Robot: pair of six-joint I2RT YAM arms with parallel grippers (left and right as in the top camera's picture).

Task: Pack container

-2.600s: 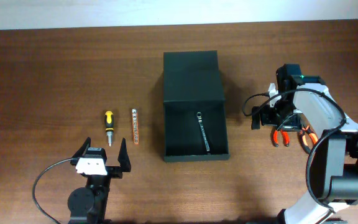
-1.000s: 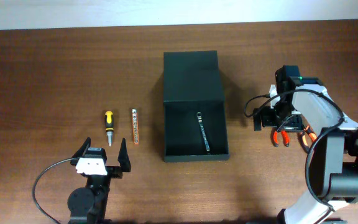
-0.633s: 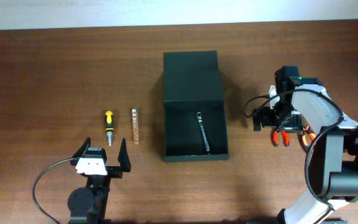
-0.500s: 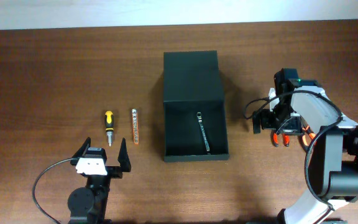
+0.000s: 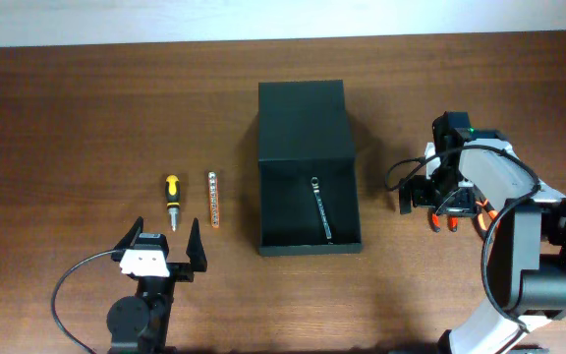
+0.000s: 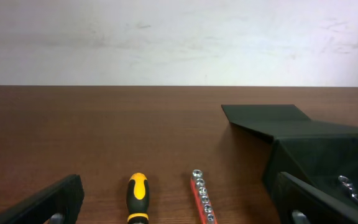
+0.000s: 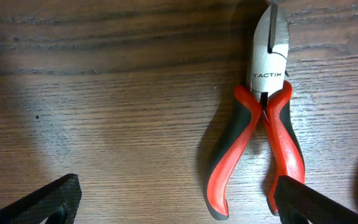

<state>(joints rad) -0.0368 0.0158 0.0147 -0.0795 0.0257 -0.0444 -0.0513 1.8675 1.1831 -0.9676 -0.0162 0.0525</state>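
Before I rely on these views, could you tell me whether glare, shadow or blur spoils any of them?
Overhead: even light, sharp; the container's inside is dark, yet the wrench shows. Left wrist: table sharp, the left gripper's fingers dark and soft at the bottom corners. Right wrist: pliers crisp, lettering legible, a pale sheen on the table at left.

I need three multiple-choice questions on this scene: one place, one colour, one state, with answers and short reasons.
1. The wrench lies: A. inside the container B. left of it C. on its lid
2. The pliers' handles are: A. blue B. yellow C. red and black
3. The right gripper is: A. shut on the pliers B. open over the pliers C. shut on the wrench
Answers: 1 A, seen on the container floor overhead. 2 C, clear in the right wrist view. 3 B, its fingers stand wide apart on either side.
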